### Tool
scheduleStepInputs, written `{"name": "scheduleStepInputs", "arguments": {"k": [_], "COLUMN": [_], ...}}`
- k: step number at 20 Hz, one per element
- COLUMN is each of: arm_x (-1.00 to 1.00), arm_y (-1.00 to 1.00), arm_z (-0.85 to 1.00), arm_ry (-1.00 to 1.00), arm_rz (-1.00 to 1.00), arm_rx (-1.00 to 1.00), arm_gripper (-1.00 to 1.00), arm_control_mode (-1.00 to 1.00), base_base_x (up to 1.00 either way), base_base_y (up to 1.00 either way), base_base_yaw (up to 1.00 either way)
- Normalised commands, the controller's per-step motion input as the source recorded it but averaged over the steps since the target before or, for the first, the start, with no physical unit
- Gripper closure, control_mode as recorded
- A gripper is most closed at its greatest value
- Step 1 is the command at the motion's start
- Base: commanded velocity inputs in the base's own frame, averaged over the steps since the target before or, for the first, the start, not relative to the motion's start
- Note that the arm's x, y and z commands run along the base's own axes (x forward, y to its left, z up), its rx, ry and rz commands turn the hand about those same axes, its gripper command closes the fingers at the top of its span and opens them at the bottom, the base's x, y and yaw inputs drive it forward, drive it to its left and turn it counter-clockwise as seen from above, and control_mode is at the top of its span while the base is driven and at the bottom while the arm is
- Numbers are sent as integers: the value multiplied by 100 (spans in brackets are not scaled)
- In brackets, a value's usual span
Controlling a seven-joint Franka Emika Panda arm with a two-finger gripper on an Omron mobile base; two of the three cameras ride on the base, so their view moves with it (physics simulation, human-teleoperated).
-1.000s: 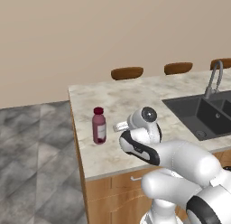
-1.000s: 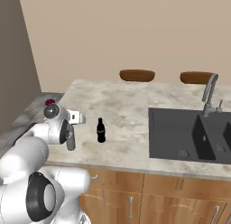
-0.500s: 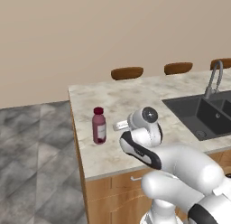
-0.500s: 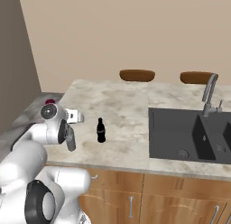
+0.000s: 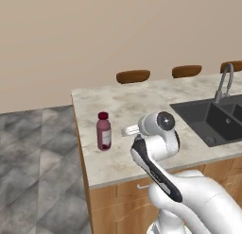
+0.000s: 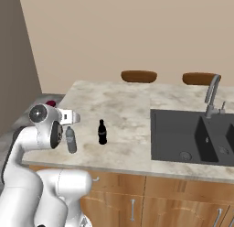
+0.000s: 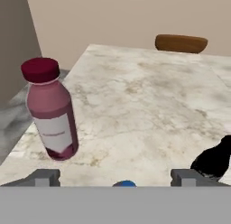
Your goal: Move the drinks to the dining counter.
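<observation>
Kitchen: beige wall behind, grey stone floor to one side, and the long island with its veined marble worktop (image 5: 123,105) ran across the room, brown stools (image 6: 139,76) tucked along the far edge.
Sink: dark basin (image 6: 192,139) with a curved tap, sunk into the worktop well apart from the bottles.
Juice bottle (image 7: 50,111): widest of the drinks, upright near the worktop's end corner; dark red with a red cap and a pale label. It looked like rigid plastic, fairly light and smooth; I would take it around the labelled body, below the shoulder.
Water bottle (image 6: 70,140): clear grey-blue, upright near the front edge, right under the hand; its blue cap (image 7: 123,184) peeked up between the fingertips in the hand view. Thin-walled and probably slippery, I judged; best gripped mid-body, not by the cap.
Cola bottle (image 6: 102,132): slimmest, black, upright just beside the water bottle toward the sink. Easy to tip by the look of it; hold it low on the body.
Placement: all three drinks stood on the dining counter, but the job appeared still underway.
Hand (image 7: 115,178): spread wide, both fingertips (image 7: 45,177) standing clear of the water bottle, gripping nothing that I could see.
</observation>
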Motion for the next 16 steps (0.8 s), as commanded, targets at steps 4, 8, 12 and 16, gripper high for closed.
{"name": "scheduleStepInputs", "arguments": {"k": [4,8,12,16], "arm_x": [-100,-100,-100,-100], "arm_y": [-7,-23,-34,-44], "arm_z": [14,-14,-23,-23], "arm_ry": [-9,-25,-23,-13], "arm_rz": [0,0,0,-13], "arm_rx": [4,0,0,2], "arm_gripper": [-100,-100,-100,-100], "arm_control_mode": [-100,-100,-100,-100], "base_base_x": [0,0,0,0], "base_base_y": [0,0,0,0], "base_base_yaw": [0,0,0,0]}}
